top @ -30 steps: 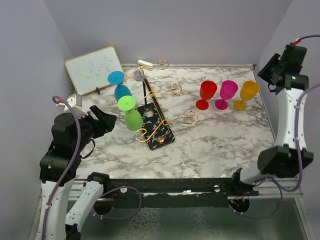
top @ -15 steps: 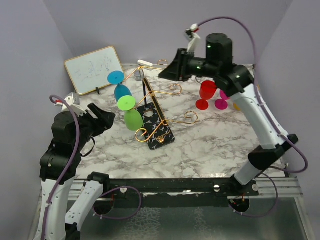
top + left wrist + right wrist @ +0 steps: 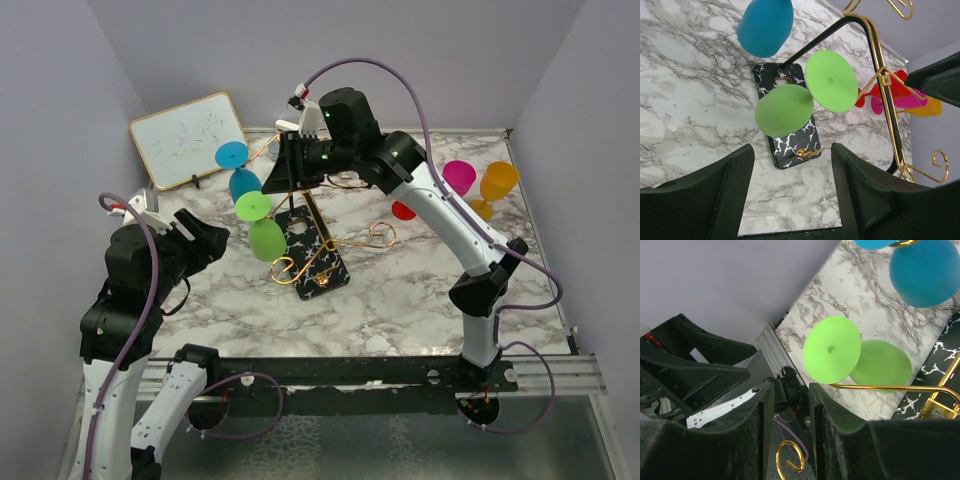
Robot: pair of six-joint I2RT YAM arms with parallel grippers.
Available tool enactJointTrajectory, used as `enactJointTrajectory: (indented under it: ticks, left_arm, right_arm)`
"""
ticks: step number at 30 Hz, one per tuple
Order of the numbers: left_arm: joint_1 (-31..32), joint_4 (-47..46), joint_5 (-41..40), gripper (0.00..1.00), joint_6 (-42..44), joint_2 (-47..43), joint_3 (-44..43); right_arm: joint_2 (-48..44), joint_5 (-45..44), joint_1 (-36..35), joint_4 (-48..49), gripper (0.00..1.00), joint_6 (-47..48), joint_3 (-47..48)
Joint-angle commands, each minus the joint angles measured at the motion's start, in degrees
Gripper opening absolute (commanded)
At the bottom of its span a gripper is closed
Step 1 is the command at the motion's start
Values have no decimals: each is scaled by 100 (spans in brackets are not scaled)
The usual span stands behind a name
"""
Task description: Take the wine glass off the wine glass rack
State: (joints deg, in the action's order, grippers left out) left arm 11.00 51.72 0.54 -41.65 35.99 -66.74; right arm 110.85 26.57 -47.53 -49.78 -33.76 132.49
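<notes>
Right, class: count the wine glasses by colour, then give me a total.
Blue glass: 1
Green glass: 1
Red glass: 1
Pink glass: 1
Orange glass: 1
Total: 5

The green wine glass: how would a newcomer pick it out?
Find the gold wire rack on the marble table. Two glasses hang on its left side. The green glass is the nearer one; the blue glass hangs behind it.
</notes>
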Motion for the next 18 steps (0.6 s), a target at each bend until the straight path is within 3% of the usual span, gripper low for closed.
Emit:
enactJointTrajectory:
  ticks: [1,18]
  left_arm:
    - [11,-13,-93,65,-38,-93,122]
    - [12,164,-120,65,-18,-291,219]
  right_arm:
    - [136,-402,-19,-319,35,-85,106]
    - [688,-536,-24,-303,34,-123,262]
